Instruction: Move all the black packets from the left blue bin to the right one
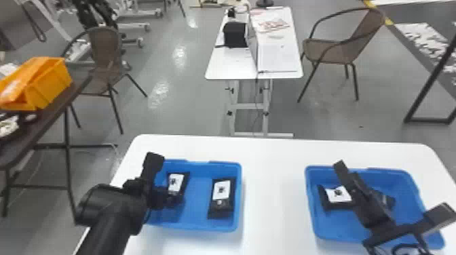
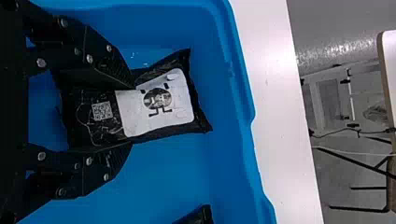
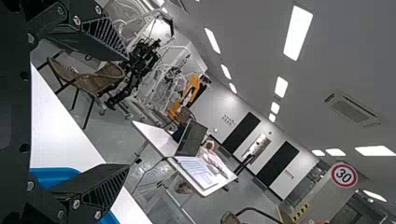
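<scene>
Left arm masks the left bin's (image 1: 196,165) near-left corner and the near end of one black packet (image 1: 178,179); a second packet (image 1: 222,193) lies clear near the right wall, its corner cut off in my left wrist view. Right gripper (image 1: 392,190) overhangs the right bin (image 1: 314,217), partly covering a packet (image 1: 334,198) and a dark, hard-to-read shape (image 1: 385,199). Bare blue floor separates the left bin's packets; white table (image 1: 271,190) between bins. My left gripper (image 1: 172,199) is closing on the first packet, fingers part-way apart; right fingers wide, holding nothing
</scene>
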Robot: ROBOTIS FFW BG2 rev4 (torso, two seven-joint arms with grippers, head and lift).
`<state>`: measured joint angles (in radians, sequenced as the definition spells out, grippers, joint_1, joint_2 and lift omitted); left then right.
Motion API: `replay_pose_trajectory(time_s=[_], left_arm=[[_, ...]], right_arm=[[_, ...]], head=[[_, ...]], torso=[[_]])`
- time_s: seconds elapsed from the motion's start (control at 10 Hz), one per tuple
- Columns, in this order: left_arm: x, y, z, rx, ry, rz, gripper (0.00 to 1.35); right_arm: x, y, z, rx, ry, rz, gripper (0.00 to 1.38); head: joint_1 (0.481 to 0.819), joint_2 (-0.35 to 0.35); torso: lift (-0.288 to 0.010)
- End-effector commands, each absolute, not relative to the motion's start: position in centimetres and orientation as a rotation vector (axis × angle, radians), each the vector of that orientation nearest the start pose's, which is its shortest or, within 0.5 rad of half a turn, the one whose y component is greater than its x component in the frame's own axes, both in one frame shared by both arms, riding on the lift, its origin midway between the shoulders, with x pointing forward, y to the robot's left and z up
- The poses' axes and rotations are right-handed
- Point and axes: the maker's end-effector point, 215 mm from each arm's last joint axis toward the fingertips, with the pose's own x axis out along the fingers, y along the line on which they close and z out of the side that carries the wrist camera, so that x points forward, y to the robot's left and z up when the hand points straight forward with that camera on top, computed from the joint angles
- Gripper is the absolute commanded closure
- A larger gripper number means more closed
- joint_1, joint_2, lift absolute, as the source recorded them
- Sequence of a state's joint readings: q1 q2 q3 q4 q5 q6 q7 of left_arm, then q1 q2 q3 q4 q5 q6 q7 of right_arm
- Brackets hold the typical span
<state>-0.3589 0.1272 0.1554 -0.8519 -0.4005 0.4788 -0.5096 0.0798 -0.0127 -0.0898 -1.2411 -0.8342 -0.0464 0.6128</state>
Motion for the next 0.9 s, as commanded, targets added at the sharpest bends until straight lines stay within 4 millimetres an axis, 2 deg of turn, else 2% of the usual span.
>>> replay_pose_trajectory(time_s=[0.0,0.1,0.3,0.5,0.8], left_arm=[[54.7,32.2,-61.5,0.186,0.898,-0.278,1.21],[55.0,31.0,-60.8,0.179,0.864,-0.338,1.21],[55.6,28.0,-57.7,0.24,0.758,-0.423,1.21],[55.5,23.7,-54.6,0.304,0.658,-0.494,1.21],[56.0,15.9,-49.6,0.386,0.489,-0.621,1.21]], right_arm=[[52.0,-20.6,-45.4,0.869,0.044,0.303,0.21],[52.1,-20.5,-45.3,0.868,0.043,0.306,0.21],[52.2,-20.3,-45.1,0.872,0.04,0.31,0.21],[52.4,-19.9,-44.7,0.873,0.035,0.32,0.21],[53.0,-17.7,-43.2,0.868,0.032,0.398,0.21]], head=[[0.695,0.12],[0.695,0.119],[0.695,0.102],[0.695,0.07],[0.695,0.019]], torso=[[0.0],[0.0],[0.0],[0.0],[0.0]])
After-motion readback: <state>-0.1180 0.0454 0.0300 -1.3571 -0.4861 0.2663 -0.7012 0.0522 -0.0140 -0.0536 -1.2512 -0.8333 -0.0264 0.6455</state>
